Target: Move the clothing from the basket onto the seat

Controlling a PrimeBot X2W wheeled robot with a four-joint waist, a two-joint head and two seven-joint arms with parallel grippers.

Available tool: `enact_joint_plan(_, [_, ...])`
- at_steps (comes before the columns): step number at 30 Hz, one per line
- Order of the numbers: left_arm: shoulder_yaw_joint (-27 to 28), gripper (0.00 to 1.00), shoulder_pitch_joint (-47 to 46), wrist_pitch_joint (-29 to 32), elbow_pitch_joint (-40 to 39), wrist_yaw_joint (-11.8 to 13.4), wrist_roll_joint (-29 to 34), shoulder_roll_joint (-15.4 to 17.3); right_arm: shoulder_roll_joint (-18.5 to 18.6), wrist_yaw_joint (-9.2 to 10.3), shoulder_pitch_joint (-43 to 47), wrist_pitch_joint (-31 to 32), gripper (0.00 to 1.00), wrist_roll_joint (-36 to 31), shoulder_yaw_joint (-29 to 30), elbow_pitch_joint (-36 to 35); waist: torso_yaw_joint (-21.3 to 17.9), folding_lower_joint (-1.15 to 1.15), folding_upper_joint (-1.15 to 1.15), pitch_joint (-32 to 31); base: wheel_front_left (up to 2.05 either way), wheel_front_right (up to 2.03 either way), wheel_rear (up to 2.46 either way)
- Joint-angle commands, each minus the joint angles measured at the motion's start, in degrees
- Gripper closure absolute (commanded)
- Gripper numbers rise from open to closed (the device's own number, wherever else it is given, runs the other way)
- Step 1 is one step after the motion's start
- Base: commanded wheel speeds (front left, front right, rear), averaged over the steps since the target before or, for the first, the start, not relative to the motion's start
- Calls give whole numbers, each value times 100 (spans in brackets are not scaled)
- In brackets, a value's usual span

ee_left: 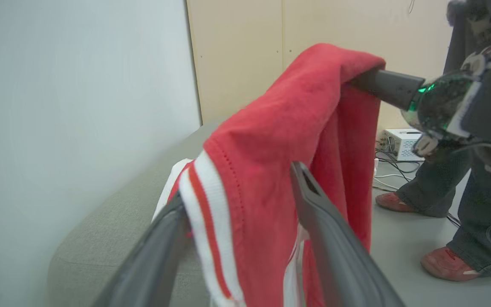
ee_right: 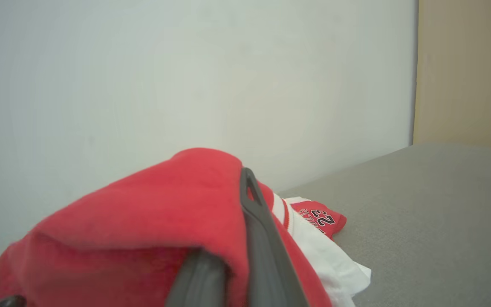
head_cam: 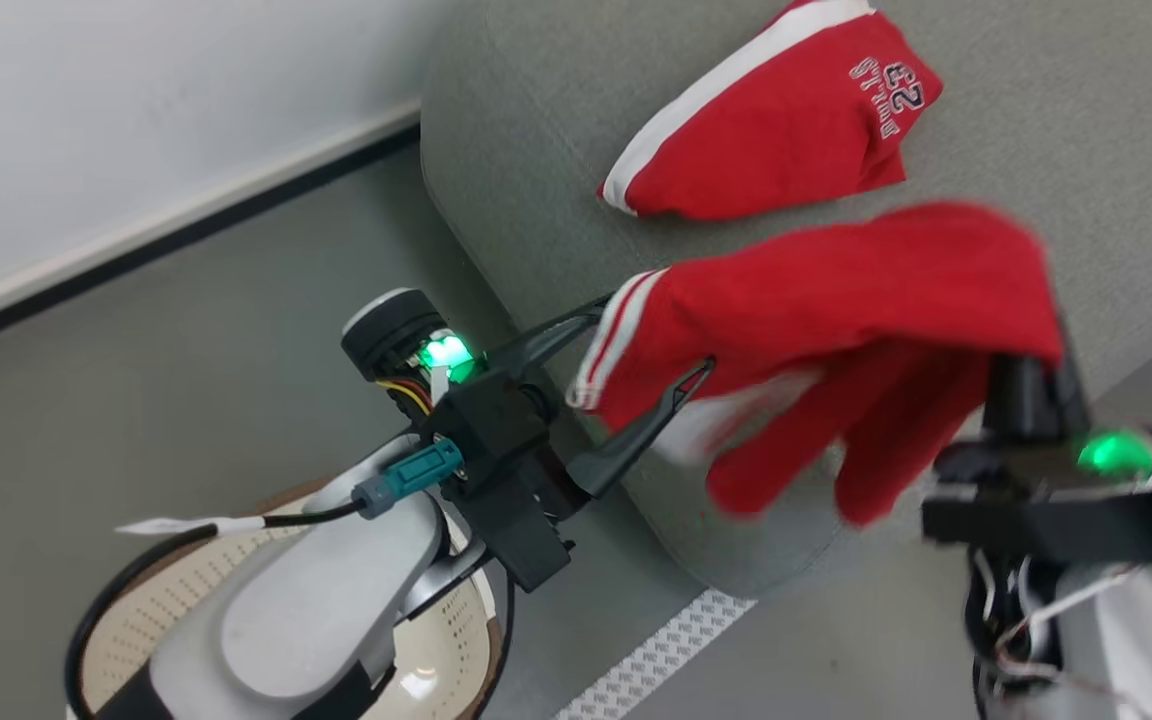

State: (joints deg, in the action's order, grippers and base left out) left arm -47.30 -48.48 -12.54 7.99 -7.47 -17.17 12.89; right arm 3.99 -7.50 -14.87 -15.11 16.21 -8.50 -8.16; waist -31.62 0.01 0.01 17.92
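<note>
A red garment with the number 23 (head_cam: 786, 130) lies flat on the light-grey seat (head_cam: 1056, 110); it also shows in the right wrist view (ee_right: 320, 217). A second red garment (head_cam: 856, 290) hangs in the air over the seat's front edge, draped over my right gripper (head_cam: 1021, 365), which is shut on it. My left gripper (head_cam: 651, 340) is open, and the garment's white-striped hem (ee_left: 211, 213) lies between its two fingers (ee_left: 326, 226). The cream basket (head_cam: 156, 600) sits at the lower left, mostly hidden under my left forearm.
A white wall and dark baseboard (head_cam: 186, 230) run along the left. A white patterned strip (head_cam: 656, 650) marks the grey floor near the seat's corner. A person's legs and red shoes (ee_left: 450, 264) stand past the seat, by a white box with cables (ee_left: 399, 143).
</note>
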Motion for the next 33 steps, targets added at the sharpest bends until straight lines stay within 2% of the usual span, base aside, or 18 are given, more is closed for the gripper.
enact_joint_plan(1, [0, 0, -96, 66, -54, 2, 19, 97, -19, 2, -283, -4, 100, 66, 71, -31, 23, -1, -1, 397, 0, 0, 0])
enact_joint_plan(6, [-13, 0, -215, 381, -308, 32, 129, 333, 15, 2, -1294, -4, 100, 425, 344, -107, 56, -1, -1, 992, 0, 0, 0])
enact_joint_plan(12, [-127, 0, -488, 609, -596, 23, 239, 445, 358, 1, -2413, -5, 100, 491, 800, 88, 331, -1, -1, 1652, 0, 0, 0])
enact_joint_plan(19, [-274, 0, -901, 756, -832, 10, 325, 565, 929, 1, -3608, -5, 100, 788, 1182, 373, 495, -1, -1, 2312, 0, 0, 0])
enact_joint_plan(26, [-375, 0, -1111, 911, -953, 4, 266, 733, 1546, 1, -4637, -4, 100, 1027, 1749, 801, 578, -1, -1, 2711, 0, 0, 0])
enact_joint_plan(31, [-459, 0, -1182, 1029, -1016, 4, 233, 802, 1967, 1, -5062, -4, 100, 986, 2037, 1151, 601, -1, -1, 2894, 0, 0, 0])
enact_joint_plan(33, [-499, 0, -1223, 1070, -1038, 4, 232, 829, 2017, 1, -5049, -3, 100, 897, 2076, 1330, 598, -1, -1, 2954, 0, 0, 0])
